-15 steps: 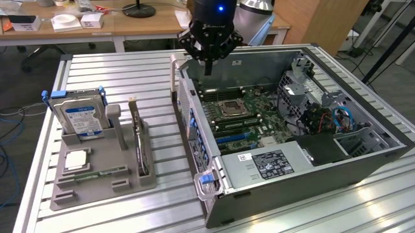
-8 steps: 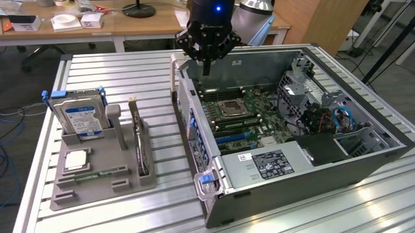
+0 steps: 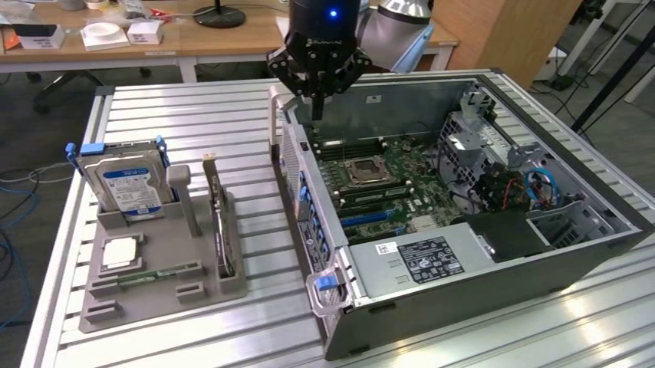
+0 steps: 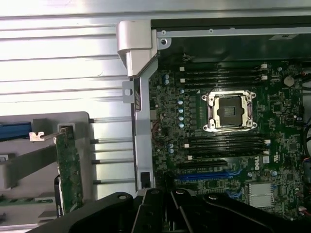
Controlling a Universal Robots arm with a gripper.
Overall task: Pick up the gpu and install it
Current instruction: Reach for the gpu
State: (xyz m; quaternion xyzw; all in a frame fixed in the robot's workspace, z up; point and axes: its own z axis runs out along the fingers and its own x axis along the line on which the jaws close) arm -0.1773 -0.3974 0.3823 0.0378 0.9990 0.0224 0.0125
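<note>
**Desk:** Where is the end effector?

**Photographer:** It hangs over the far corner of the open computer case, on the exterior view's left. Its fingers point down and are nearly shut, most likely on something thin. Directly below are the case wall and the left edge of the motherboard.

**Desk:** And the gpu?

**Photographer:** Not picked up. It stands on its thin edge in a slot of the grey holder on the bench, just beside the case but outside it. From the end effector it lies toward the exterior view's left and nearer the camera, and lower down.

**Desk:** Which way does it run?

**Photographer:** Its long axis runs roughly parallel to the case's side wall, from near the camera toward the far end of the bench. The wrist view shows its green board face, upright.

**Desk:** Any neighbours?

**Photographer:** The hard drive with the blue label stands in the same holder, further to the exterior view's left. A grey post stands between them, and they do not touch. As I read it, the gap that matters is the sideways one between the nearly shut fingers and the card's top edge.
</note>
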